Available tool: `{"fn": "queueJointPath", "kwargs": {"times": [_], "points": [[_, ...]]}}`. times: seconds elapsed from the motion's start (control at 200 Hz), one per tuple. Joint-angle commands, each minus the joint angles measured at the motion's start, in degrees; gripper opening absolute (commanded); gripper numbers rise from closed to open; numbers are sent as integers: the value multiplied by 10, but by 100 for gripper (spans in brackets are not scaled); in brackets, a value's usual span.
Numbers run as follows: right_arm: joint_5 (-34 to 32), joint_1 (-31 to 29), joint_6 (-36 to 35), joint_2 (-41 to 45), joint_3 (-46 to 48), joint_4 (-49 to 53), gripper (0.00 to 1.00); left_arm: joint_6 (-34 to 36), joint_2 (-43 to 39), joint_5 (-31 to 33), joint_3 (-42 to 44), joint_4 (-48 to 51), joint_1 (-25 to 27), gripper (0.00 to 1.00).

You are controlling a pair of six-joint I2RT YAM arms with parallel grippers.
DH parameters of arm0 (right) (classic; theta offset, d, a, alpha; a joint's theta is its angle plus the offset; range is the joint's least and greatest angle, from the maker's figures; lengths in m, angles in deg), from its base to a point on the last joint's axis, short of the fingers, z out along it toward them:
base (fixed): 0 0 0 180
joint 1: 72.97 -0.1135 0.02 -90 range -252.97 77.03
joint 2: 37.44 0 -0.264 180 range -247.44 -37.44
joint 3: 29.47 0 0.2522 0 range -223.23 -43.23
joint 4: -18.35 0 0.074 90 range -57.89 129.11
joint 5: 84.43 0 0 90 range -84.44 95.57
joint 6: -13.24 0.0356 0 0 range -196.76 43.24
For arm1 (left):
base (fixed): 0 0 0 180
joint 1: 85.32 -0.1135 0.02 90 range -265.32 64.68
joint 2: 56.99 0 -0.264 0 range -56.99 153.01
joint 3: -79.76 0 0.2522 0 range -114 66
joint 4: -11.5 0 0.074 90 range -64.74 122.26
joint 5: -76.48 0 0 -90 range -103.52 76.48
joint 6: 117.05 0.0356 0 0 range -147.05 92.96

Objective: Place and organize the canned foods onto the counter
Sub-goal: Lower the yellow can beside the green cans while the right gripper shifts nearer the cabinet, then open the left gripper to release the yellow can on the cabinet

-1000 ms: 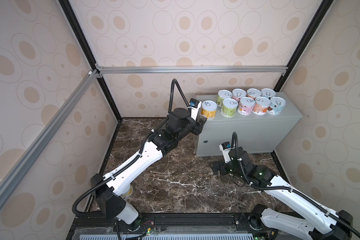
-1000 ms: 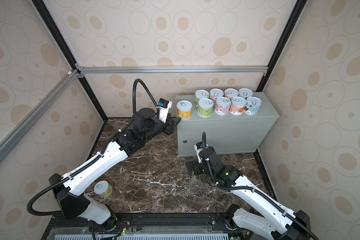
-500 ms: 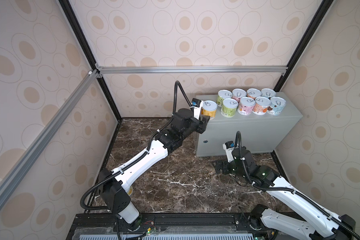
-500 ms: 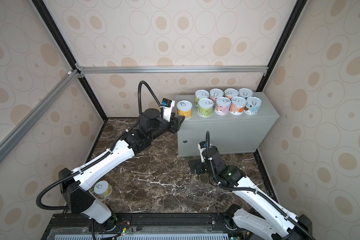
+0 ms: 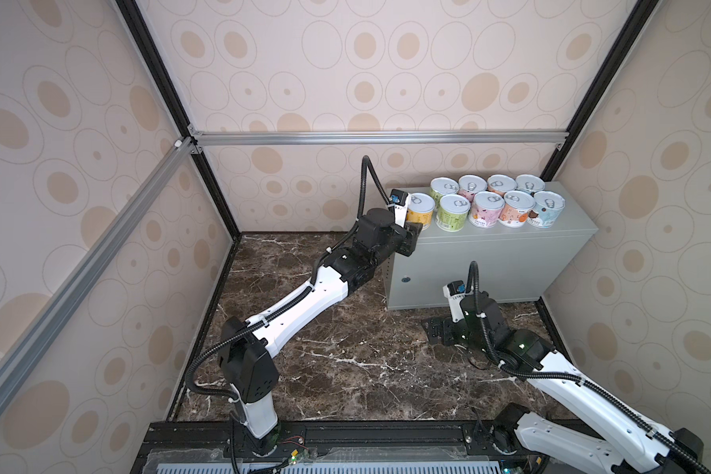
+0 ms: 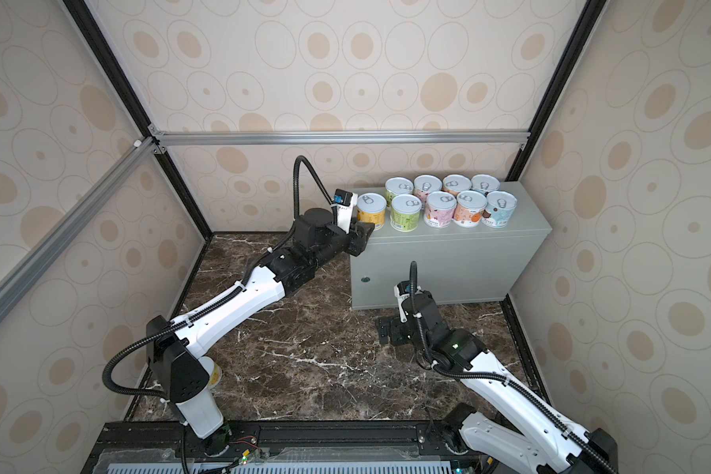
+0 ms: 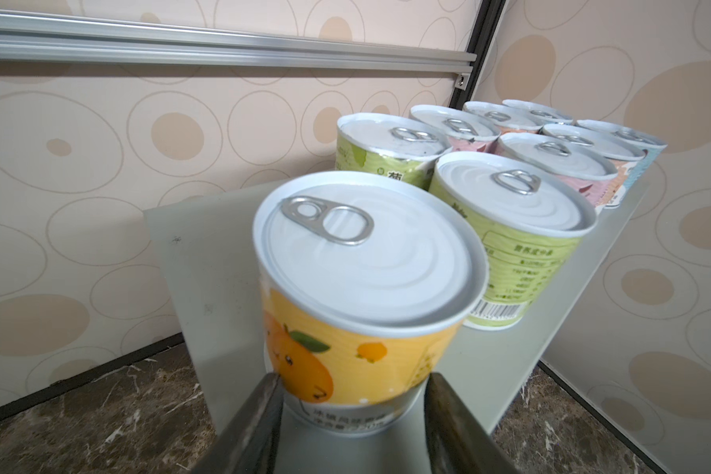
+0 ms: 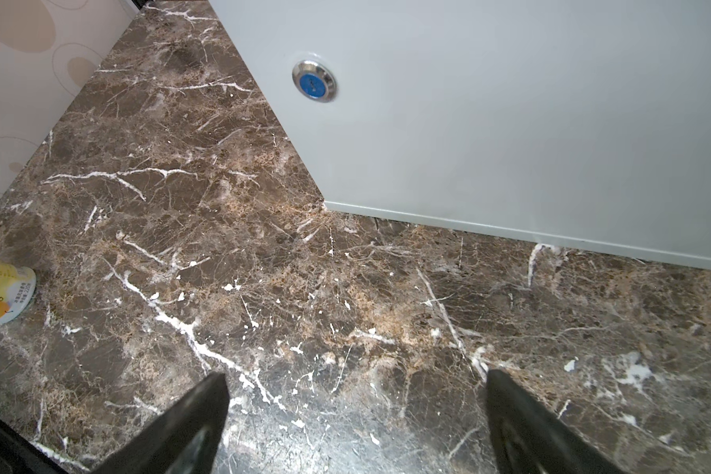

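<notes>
**Counter nearly stocked:** a yellow tin (image 7: 362, 287) is shown standing upright at the left end of the front row on the counter (image 5: 571, 234). It is just beside a green tin (image 7: 522, 230) and close to the counter's left edge. Its foot is flanked by the left gripper (image 7: 353, 379), whose fingers (image 7: 259, 418) appear closed against both sides of it.

A second ago the same gripper was held short of the counter's corner, with its fingers set a little wider. Since then the left arm (image 5: 304, 299) has been stretched forward and the tin has been taken between them. The tin is seen a little further right and back. It is nudged slightly nearer its green neighbour.

Eight more tins (image 5: 487, 205) are lined up in two rows behind and to the right, all upright, so nine are counted on the counter. The fresh grip is judged to be a tidying move: the row is being closed up rather than a new tin delivered.

One tin (image 8: 3, 293) is left on the brown marble floor (image 8: 263, 266), half hidden in a top view behind the left arm. The right gripper (image 8: 358, 410) is held low over the floor in front of the counter. Its fingers are spread wide and empty, and it has hardly been moved. That last tin is judged to be the work remaining.
</notes>
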State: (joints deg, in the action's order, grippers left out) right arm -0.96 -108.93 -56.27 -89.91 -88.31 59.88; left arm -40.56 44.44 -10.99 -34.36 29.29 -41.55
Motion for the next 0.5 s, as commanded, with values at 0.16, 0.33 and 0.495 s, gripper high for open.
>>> {"fn": "queueJointPath", "kwargs": {"times": [0.16, 0.33, 0.495], "points": [[4, 11, -4, 2, 8, -13, 99, -10, 36, 22, -73, 18, -12, 55], [11, 15, -5, -3, 8, -17, 99, -26, 46, 43, -82, 19, -20, 55], [16, 16, -5, -7, 8, -19, 99, -40, 47, 60, -81, 19, -27, 56]]}}
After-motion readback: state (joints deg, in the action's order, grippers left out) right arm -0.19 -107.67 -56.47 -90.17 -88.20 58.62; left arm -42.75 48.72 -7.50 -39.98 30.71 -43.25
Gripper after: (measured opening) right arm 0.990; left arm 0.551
